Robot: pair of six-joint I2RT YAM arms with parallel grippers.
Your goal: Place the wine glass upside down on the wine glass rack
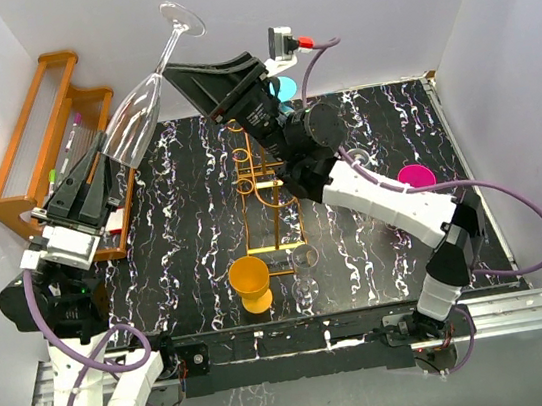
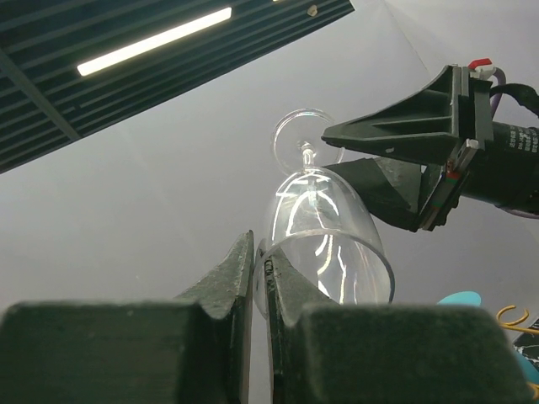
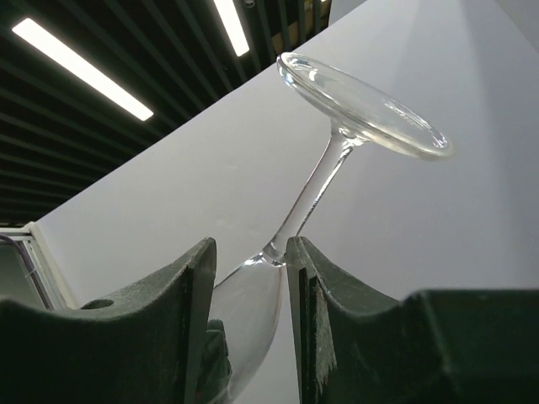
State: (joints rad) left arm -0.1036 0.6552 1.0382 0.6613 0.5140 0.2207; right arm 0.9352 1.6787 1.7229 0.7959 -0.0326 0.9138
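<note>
A clear wine glass hangs tilted high over the table's back left, foot uppermost. My left gripper is shut on its rim: in the left wrist view one finger sits inside the bowl and one outside, at the left gripper. My right gripper reaches in from the right. In the right wrist view the right gripper is still part open around the narrow end of the bowl just below the stem. The golden wire wine glass rack stands on the table below the right arm.
A brown wooden stepped shelf stands at the left wall. An orange cup and two clear glasses sit near the rack's base. A pink dish lies at the right, a teal one at the back.
</note>
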